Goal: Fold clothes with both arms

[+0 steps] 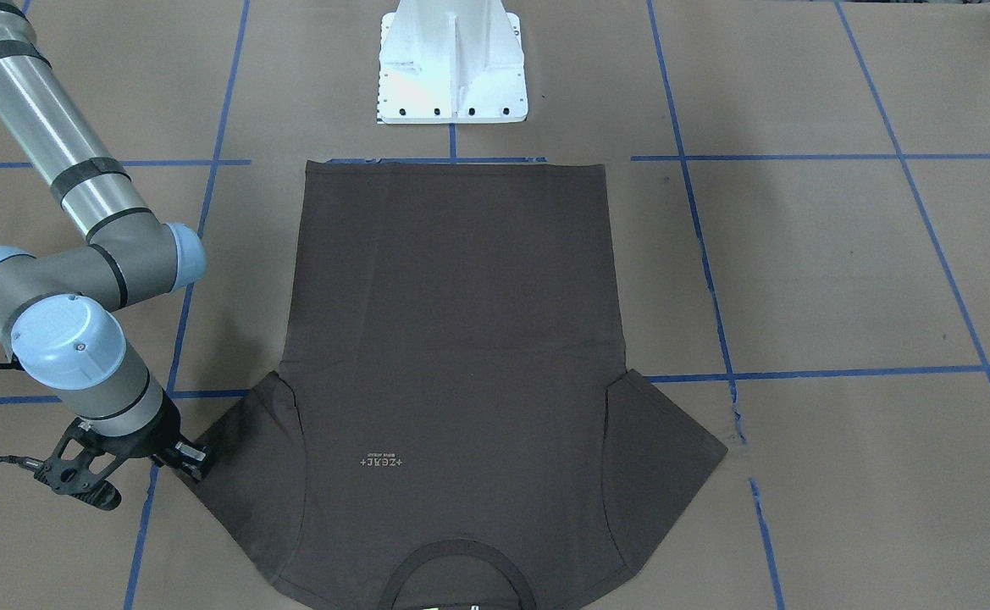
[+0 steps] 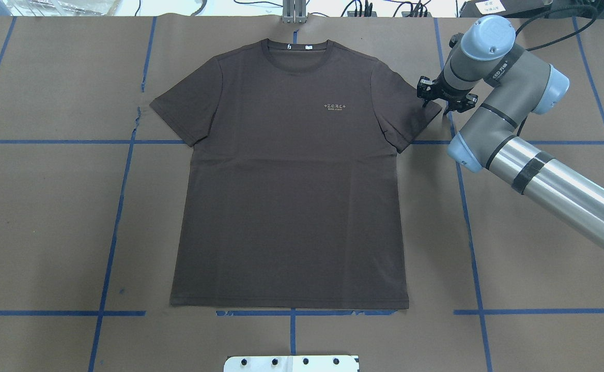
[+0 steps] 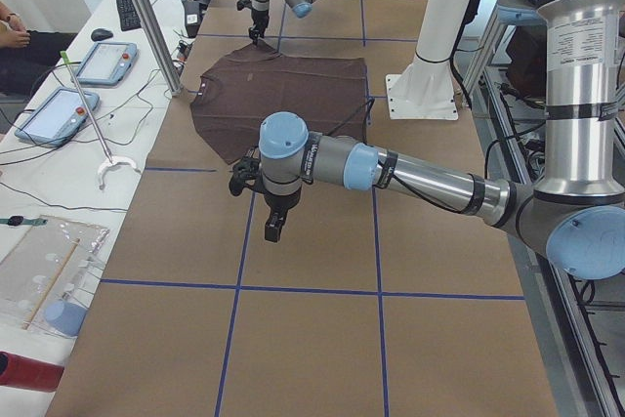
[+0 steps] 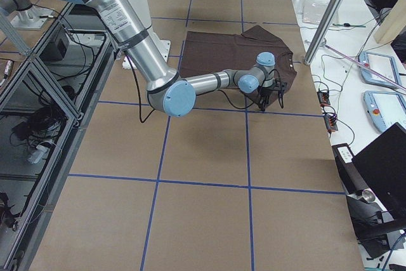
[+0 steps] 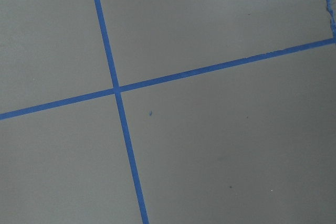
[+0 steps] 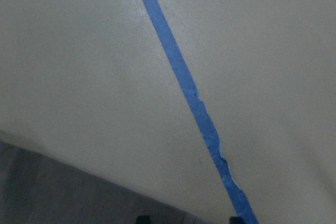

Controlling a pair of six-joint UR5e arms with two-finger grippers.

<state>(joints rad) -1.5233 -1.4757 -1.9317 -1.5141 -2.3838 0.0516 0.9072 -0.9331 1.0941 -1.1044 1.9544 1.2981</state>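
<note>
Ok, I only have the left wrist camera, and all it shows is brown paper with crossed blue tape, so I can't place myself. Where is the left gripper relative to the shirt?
Observer: The exterior left view shows the left gripper above bare brown paper. It is off the T-shirt, out beyond the sleeve on the robot's left.
Operator: Is the shirt folded at all?
Observer: No. The overhead view shows it spread flat, front up, with the collar pointing away from the robot.
Operator: And the other arm?
Observer: The right gripper is at the outer corner of the sleeve on the robot's right. Its jaws are apart and hold nothing.
</note>
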